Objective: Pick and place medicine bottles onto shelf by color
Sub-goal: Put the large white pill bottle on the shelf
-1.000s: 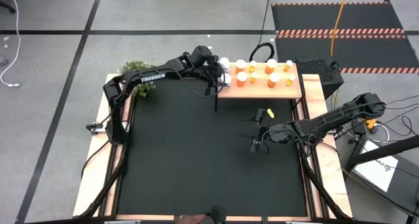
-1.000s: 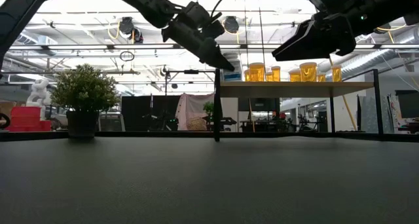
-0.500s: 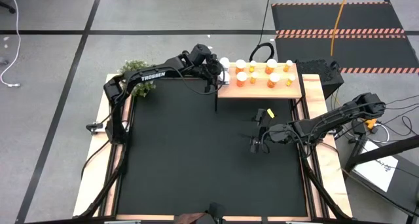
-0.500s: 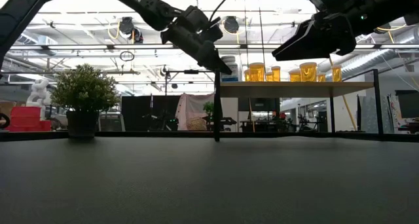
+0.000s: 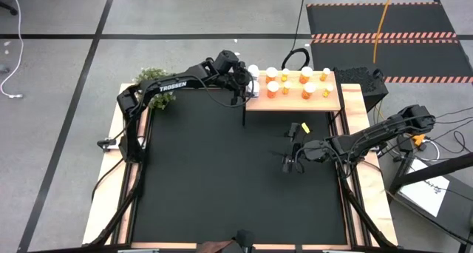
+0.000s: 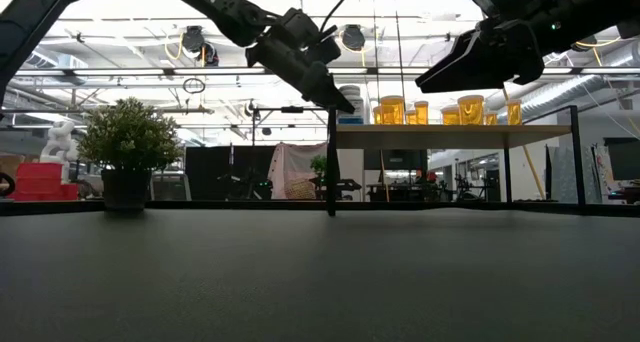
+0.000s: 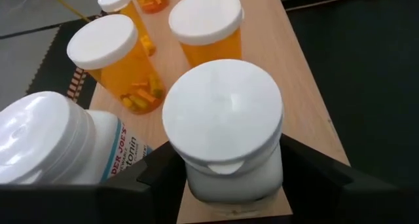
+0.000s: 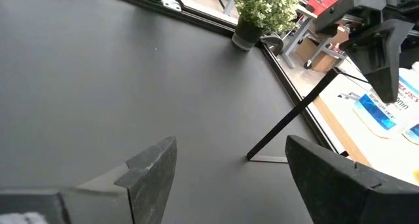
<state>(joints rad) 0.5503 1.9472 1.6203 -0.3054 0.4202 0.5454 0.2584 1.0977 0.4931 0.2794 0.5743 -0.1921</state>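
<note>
Nearly done: orange bottles (image 5: 305, 75) line the shelf (image 5: 334, 103); left pincer (image 7: 226, 178) loosely straddles the last white bottle (image 7: 226, 129); right pincer (image 8: 226, 168) spread, idle above bare tabletop (image 5: 207, 171).

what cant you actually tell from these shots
- Left wrist view: whether the left pincer still grips the white bottle between its fingers or has let go; the bottle hides the contact.
- Left wrist view: the second white bottle, its label partly hidden by the left pincer and the bottle's own turn.
- High view: labels on the orange bottles on the shelf, too small.
- Low view: bottle count, since they overlap.
</note>
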